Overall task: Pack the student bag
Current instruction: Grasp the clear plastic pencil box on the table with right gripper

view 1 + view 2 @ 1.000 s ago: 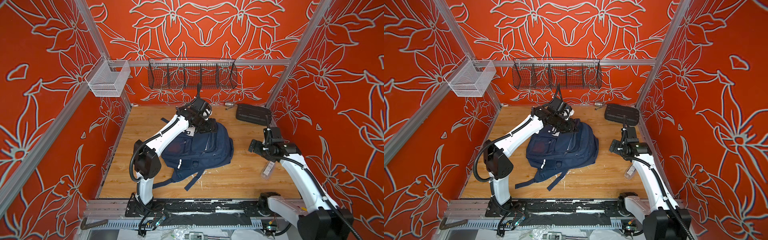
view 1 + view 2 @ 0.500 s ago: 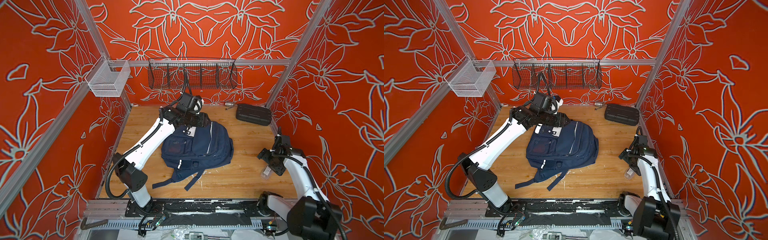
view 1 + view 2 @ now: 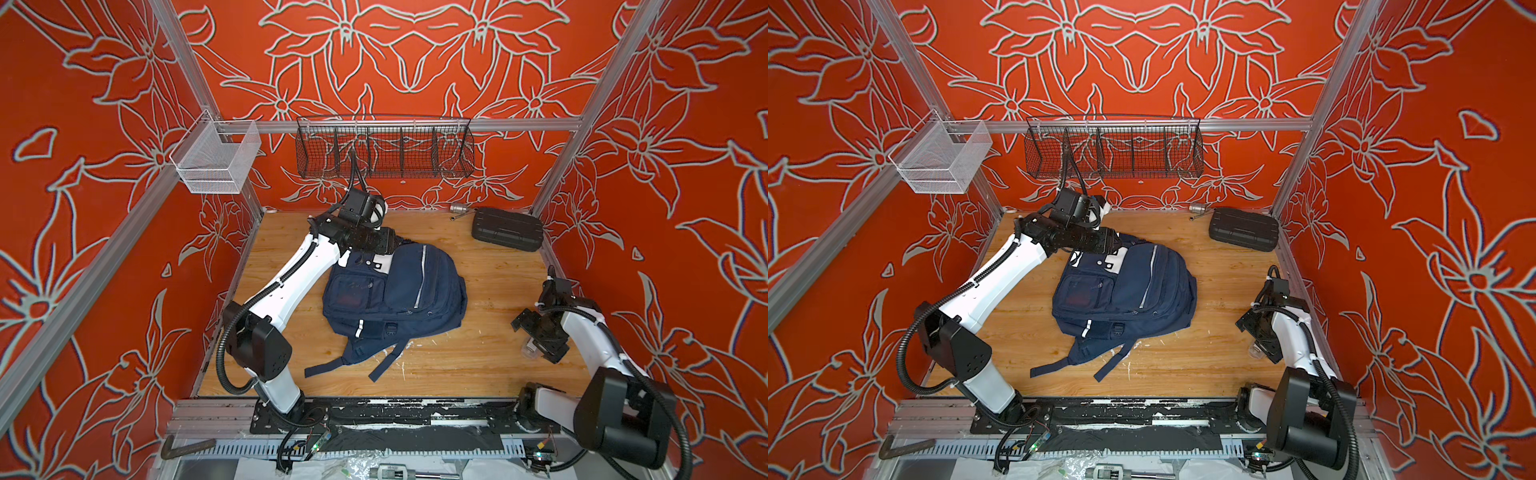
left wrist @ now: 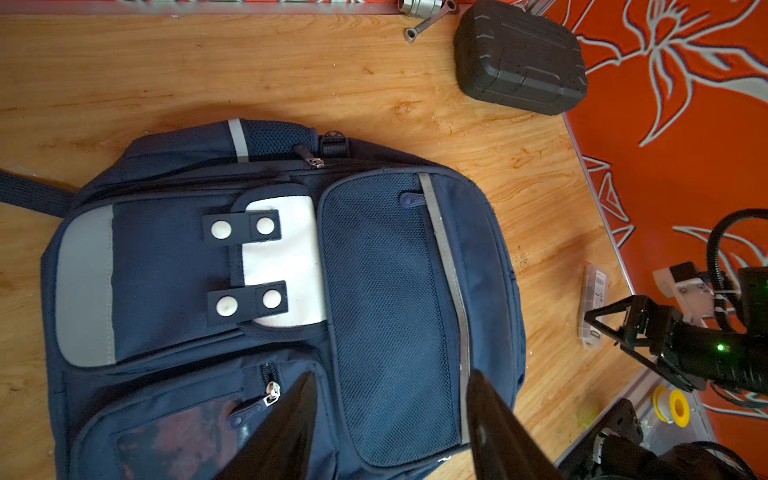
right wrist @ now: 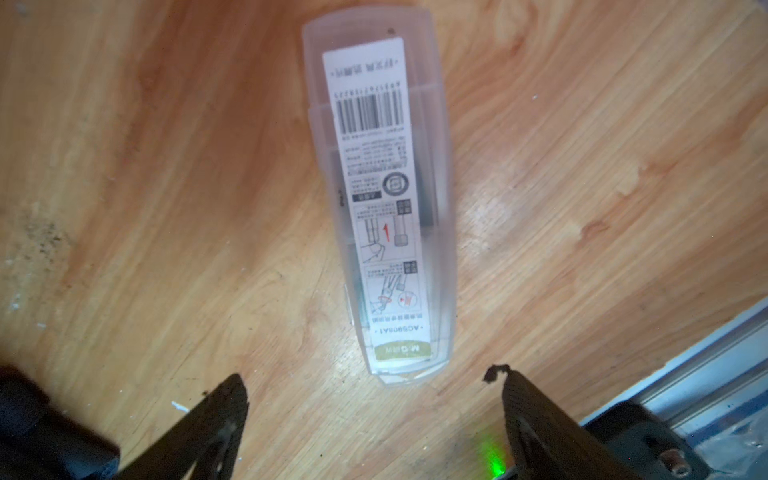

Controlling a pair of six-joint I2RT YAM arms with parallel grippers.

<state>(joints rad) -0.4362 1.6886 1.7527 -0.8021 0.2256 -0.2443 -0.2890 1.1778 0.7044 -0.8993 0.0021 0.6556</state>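
Since a second ago both my arms have shifted: the left has moved a little to the left, still above the bag, and the right has dropped low by the right edge.

On the wooden surface point(image 3: 490, 266) the student bag point(image 3: 395, 299) lies flat in the middle, front up, with its straps trailing toward the near edge. I judge it bulky and limp, soft cloth that will sag and fold if lifted by one spot. A zip pull point(image 4: 272, 392) or a strap is the place to pinch, not the flat panels. My left pincer point(image 4: 390, 374) hovers above its front pockets, jaws apart, holding nothing.

A black ribbed case point(image 3: 507, 228) sits in the far right corner, well apart from the bag. Near the right edge lies a clear plastic case point(image 5: 382, 199), likely light, stiff and slick; I would take it across its narrow width. My right pincer point(image 5: 365, 374) stands wide open just short of its end, gripping nothing.

Bare wood between the bag and the right edge gives room to move. The wall rail beside the clear plastic case leaves little on that side.
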